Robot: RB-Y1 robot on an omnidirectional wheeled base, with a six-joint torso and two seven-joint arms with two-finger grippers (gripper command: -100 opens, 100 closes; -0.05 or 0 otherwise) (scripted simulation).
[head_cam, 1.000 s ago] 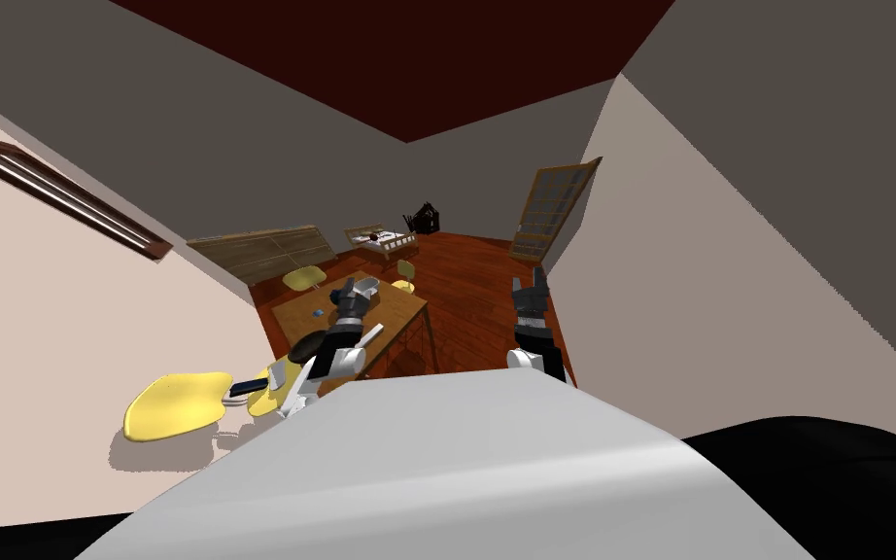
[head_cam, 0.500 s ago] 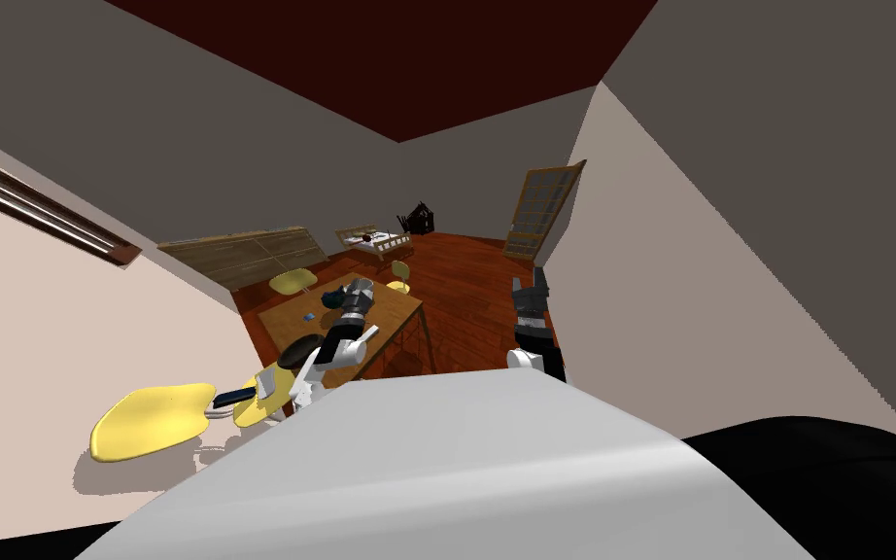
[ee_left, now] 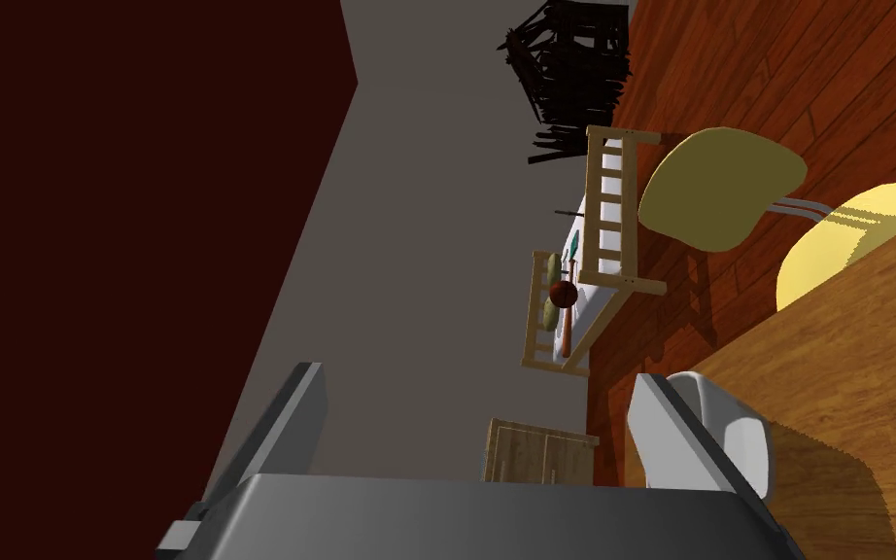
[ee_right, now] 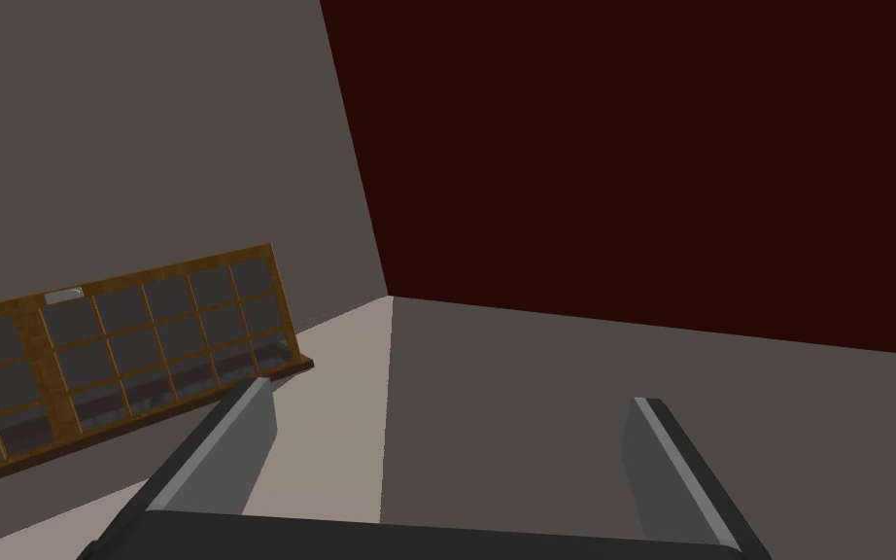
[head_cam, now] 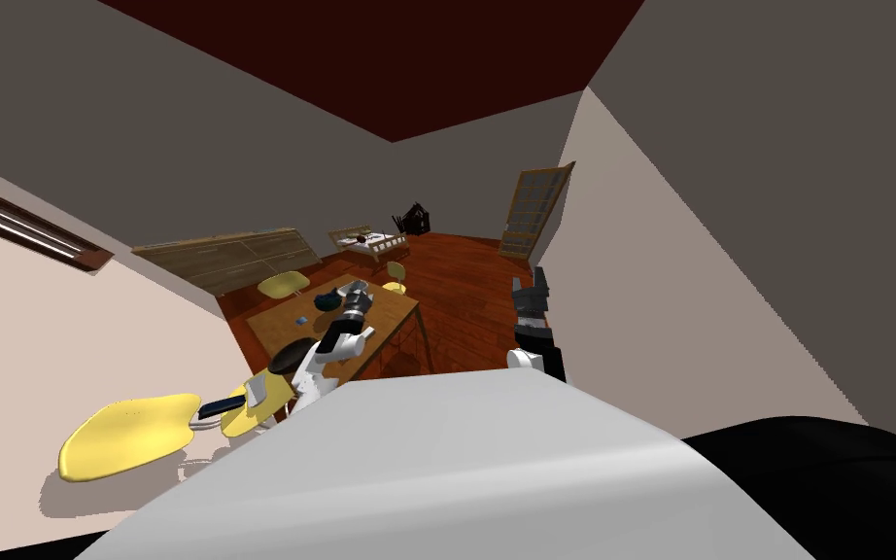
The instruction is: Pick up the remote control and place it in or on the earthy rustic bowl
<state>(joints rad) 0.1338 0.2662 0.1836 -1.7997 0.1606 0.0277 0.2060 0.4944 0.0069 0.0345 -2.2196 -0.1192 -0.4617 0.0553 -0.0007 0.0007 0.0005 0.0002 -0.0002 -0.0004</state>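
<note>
1. Remote control [head_cam: 221, 406], as best I can tell, is the dark flat bar low on my left. It lies at the near yellow chair [head_cam: 125, 442], between the chair's big shell and its smaller yellow part. It is too small for me to be sure.
2. It is well apart from both my pincers.
3. My left pincer [ee_left: 475, 375] hangs over the wooden table [ee_left: 854, 408], spread wide, with nothing between its fingers.
4. A white rounded object [ee_left: 738, 442] sits at the table's edge just beside one finger [ee_left: 655, 428], outside the gap. I cannot tell whether they touch.
5. A dark bowl [head_cam: 326, 302] stands on the table near that pincer, on its left side.
6. My right pincer [ee_right: 452, 393] is raised to the right of the table, well apart from it, fingers wide and holding nothing.
</note>
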